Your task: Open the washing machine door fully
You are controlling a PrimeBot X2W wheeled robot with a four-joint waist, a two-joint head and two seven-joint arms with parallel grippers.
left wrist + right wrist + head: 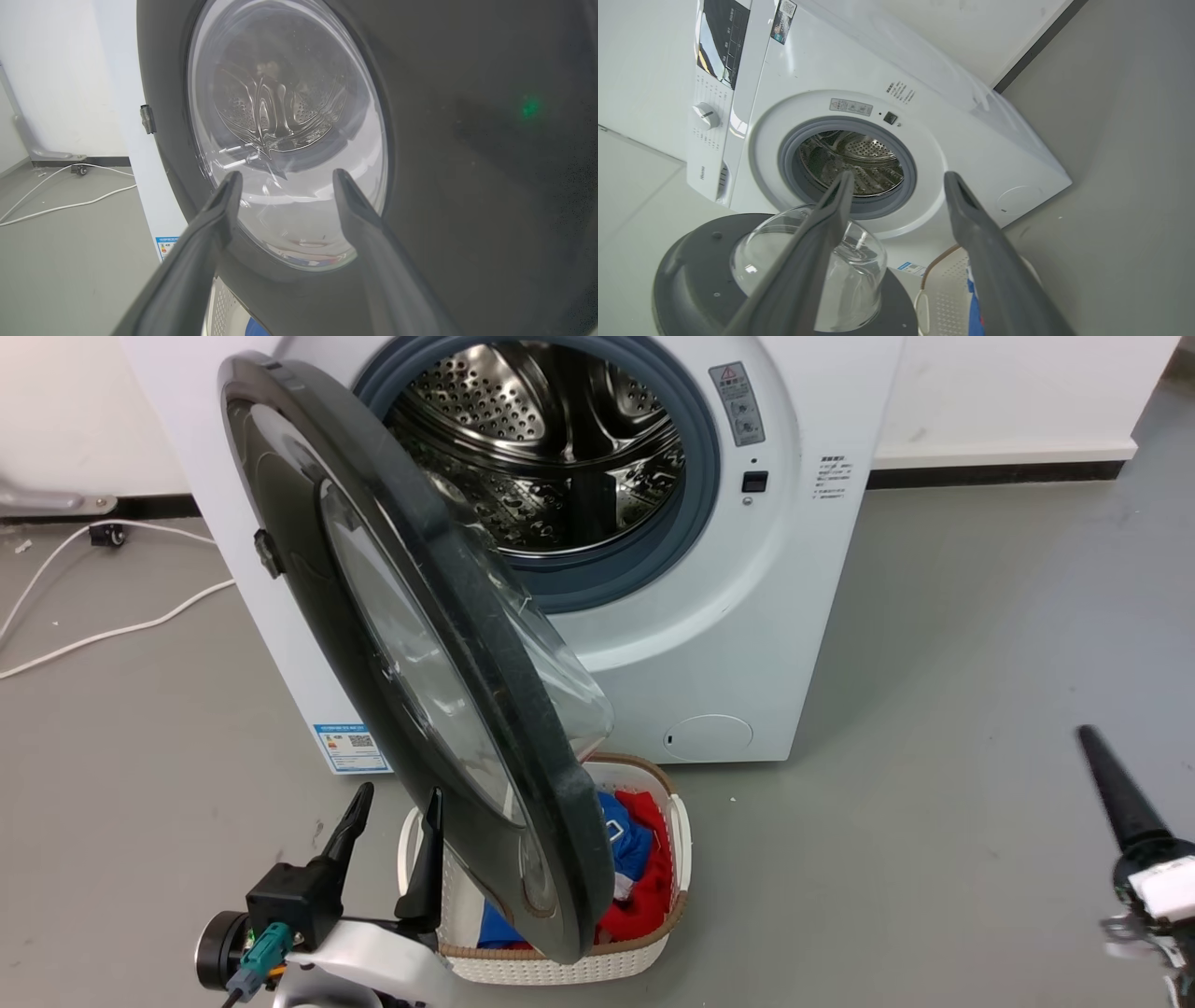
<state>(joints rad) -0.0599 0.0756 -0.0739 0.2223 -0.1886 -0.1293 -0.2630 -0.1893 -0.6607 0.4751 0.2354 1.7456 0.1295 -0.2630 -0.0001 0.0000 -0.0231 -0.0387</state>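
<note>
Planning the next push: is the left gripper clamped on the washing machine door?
No: the left gripper's fingers stand spread apart, facing the washing machine door, gripping nothing.

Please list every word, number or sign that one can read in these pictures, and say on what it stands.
No text can be quoted; all are too small or blurred.
Grey sticker on the washing machine: red warning triangle, words unreadable.
Printed lines right of it: unreadable.
Blue label, low on its front: QR code, words unreadable.
Brand word near the dial: blurred.
</note>
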